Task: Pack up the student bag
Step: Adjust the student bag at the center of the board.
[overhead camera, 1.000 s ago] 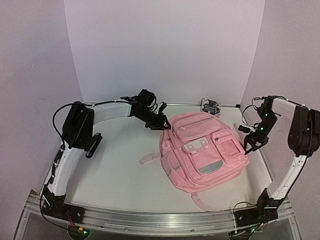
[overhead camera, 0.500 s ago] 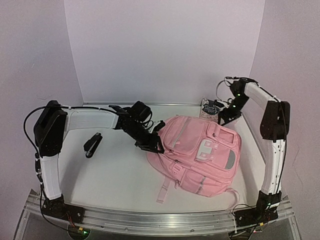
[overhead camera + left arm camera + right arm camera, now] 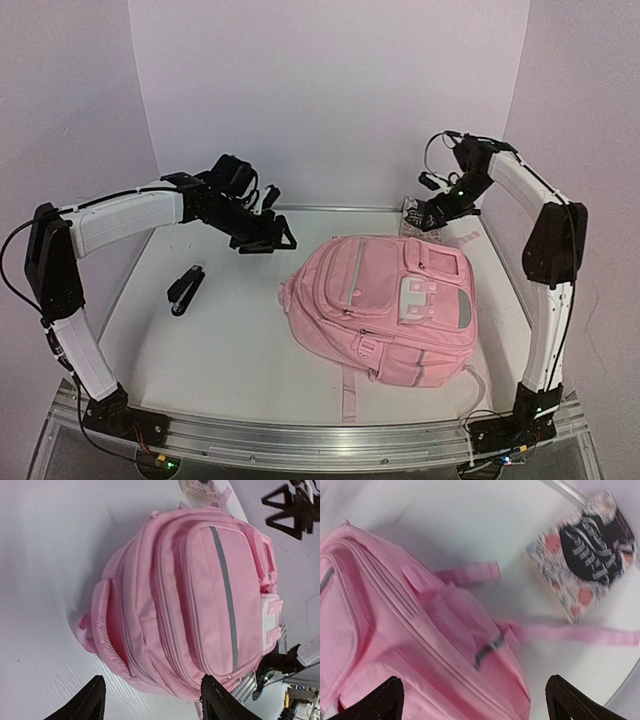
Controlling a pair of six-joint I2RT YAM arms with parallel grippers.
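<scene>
Left hand (image 3: 268, 240) hangs above the surface (image 3: 230, 345) towards the far left. Its fingers are spread fairly wide and nothing is between them. The right hand (image 3: 428, 210) is up at the far right corner, opened as wide as it goes and also empty, poised just over a small patterned booklet (image 3: 420, 213) that lies flat there.

The pink backpack (image 3: 385, 300) lies on its back on the right half of the surface, front pockets and grey reflective strip facing up. One loose strap (image 3: 348, 395) trails towards the near edge. Neither hand touches it. From the wrist views its zips look closed, though the blur makes that hard to confirm, and no opening shows in any view.

A small black thing (image 3: 185, 288), perhaps a stapler, lies by the left edge, well apart from the backpack.

By my judgement the packing has hardly begun. Both loose items sit outside the backpack, and nothing can be seen inside it. What is left is to open a compartment, put in the booklet and the black thing, and zip it shut.
</scene>
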